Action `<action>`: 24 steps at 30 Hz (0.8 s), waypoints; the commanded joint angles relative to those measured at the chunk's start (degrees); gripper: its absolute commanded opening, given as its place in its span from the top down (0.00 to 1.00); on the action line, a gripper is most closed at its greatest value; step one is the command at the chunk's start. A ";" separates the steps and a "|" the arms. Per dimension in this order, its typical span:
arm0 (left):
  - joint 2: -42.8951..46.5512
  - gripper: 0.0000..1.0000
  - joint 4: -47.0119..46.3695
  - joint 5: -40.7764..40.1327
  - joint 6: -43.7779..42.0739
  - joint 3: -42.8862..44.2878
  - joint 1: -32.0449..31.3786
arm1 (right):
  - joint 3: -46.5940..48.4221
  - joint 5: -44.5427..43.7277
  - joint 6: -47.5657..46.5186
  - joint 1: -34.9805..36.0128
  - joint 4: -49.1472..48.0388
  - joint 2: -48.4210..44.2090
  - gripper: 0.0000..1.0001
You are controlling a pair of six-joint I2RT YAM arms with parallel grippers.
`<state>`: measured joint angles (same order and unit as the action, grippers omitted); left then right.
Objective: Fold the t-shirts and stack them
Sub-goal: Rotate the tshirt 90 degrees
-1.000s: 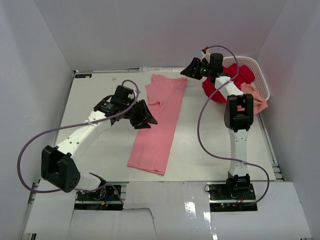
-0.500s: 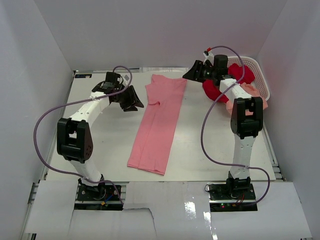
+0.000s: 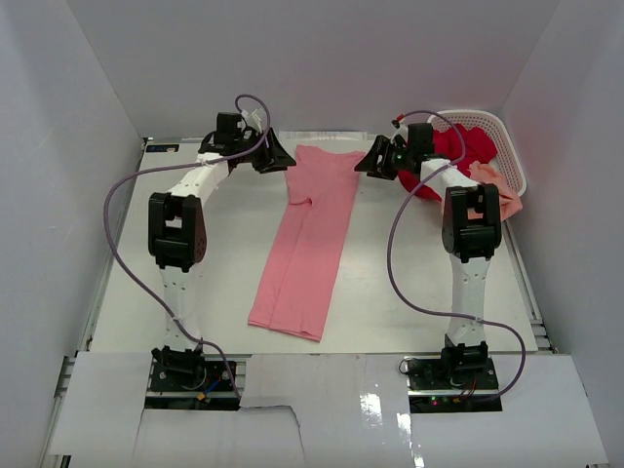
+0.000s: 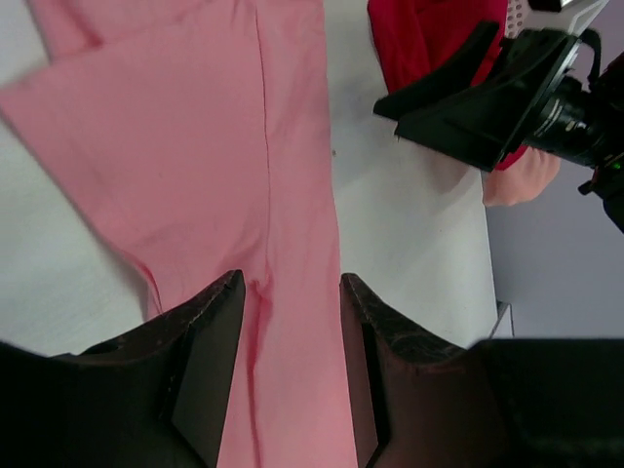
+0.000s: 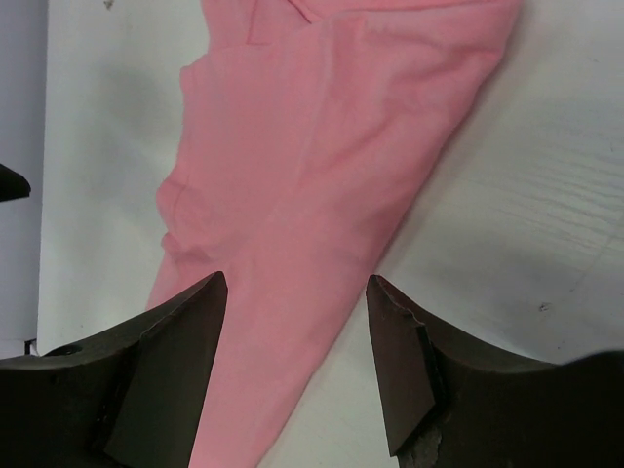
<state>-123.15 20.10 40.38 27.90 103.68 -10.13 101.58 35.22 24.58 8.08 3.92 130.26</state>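
Left gripper (image 4: 291,288) swung far, beside pink t-shirt (image 3: 307,239); wrist views show it and right gripper (image 5: 297,285) apart.

High overview; both wrist views over pink shirt (image 3: 307,244)

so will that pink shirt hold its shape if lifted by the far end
Probably not: the pink shirt lies limp and flat in a thin folded strip, so a lifted end would likely droop and the fold may open. Pushed along the table, it would probably bunch up, as its soft creases suggest.
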 commanded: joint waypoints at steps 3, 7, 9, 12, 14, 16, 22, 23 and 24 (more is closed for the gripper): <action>-12.27 0.46 -5.33 8.57 -0.57 15.83 -0.24 | 7.30 -2.70 0.91 0.45 3.10 4.12 0.34; -21.23 0.46 -7.78 11.64 1.45 24.28 -0.59 | 10.92 -2.71 1.52 0.80 4.34 7.29 0.34; -23.18 0.46 -11.28 13.05 3.29 25.35 -0.68 | 10.75 -2.61 2.14 0.97 3.29 8.08 0.34; -26.52 0.46 -14.11 14.02 5.75 23.95 -0.68 | 9.96 -3.58 2.75 1.24 2.85 8.79 0.35; -27.57 0.46 -17.80 14.55 7.78 22.54 -0.77 | 9.25 -4.63 2.76 1.50 2.67 8.87 0.35; -28.19 0.46 -18.87 14.11 8.13 21.83 -0.94 | 8.90 -4.99 2.76 1.50 2.14 9.05 0.35; -29.34 0.46 -16.50 11.66 5.85 22.18 -0.86 | 12.15 -3.23 3.81 1.50 1.36 12.74 0.37; -29.42 0.46 -15.97 10.69 4.81 22.18 -0.86 | 12.06 -2.62 4.25 1.50 0.92 13.44 0.37; -29.60 0.46 -15.44 10.07 4.36 22.36 -0.86 | 12.06 -2.18 4.69 1.50 0.39 13.79 0.38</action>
<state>-153.58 4.69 51.64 34.46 125.47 -10.72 111.72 31.99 28.12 9.50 6.09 141.84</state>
